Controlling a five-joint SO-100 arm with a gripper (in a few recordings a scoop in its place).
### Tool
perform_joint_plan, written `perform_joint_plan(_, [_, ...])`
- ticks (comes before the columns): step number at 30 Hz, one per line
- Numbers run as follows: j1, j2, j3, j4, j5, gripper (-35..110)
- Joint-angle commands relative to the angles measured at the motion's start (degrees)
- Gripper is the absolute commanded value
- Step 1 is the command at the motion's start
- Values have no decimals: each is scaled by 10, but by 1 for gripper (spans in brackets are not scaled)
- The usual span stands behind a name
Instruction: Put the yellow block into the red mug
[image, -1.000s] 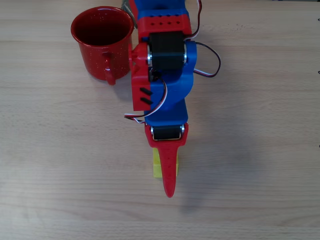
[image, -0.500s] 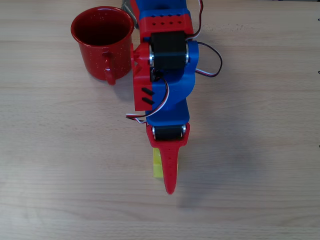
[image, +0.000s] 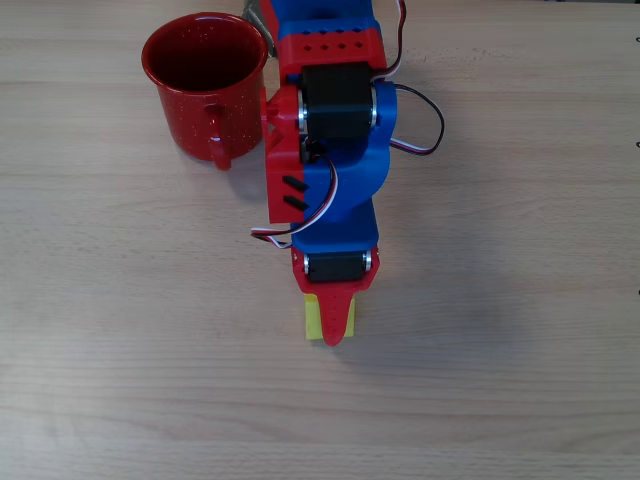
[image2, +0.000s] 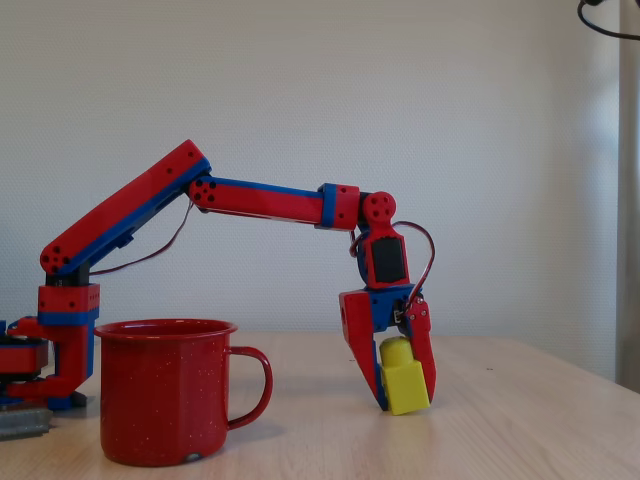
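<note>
- Overhead view: the pincer (image: 329, 325) points straight down. The yellow block (image: 314, 321) peeks out right under it, on its left side. The rest of the block is hidden by the red finger.
- Overhead view: the red mug (image: 204, 82) sits well apart from the pincer, up and to the left in the picture. Its open mouth faces up and its handle points down in the picture.
- Fixed view: the pincer (image2: 405, 385) is squeezed on the yellow block (image2: 404, 380), one finger on each side. The block stands upright with its stud on top, low by the table (image2: 520, 420).
- Fixed view: the red mug (image2: 165, 390) stands to the pincer's left. I think the block must go up, then across over the mug's rim.
</note>
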Motion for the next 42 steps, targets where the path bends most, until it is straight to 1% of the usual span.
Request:
perform_joint_plan(1, [-7, 119, -11, 23, 29, 0])
perform_joint_plan(9, [6, 217, -11, 64, 100, 0])
perform_joint_plan(13, [9, 265, -11, 83, 106, 0])
perform_joint_plan(17, [11, 324, 23, 85, 98, 0])
perform_joint_plan(23, [17, 434, 119, 90, 78, 0])
perform_joint_plan(34, [63, 620, 214, 136, 59, 0])
perform_joint_plan(42, [120, 693, 268, 186, 39, 0])
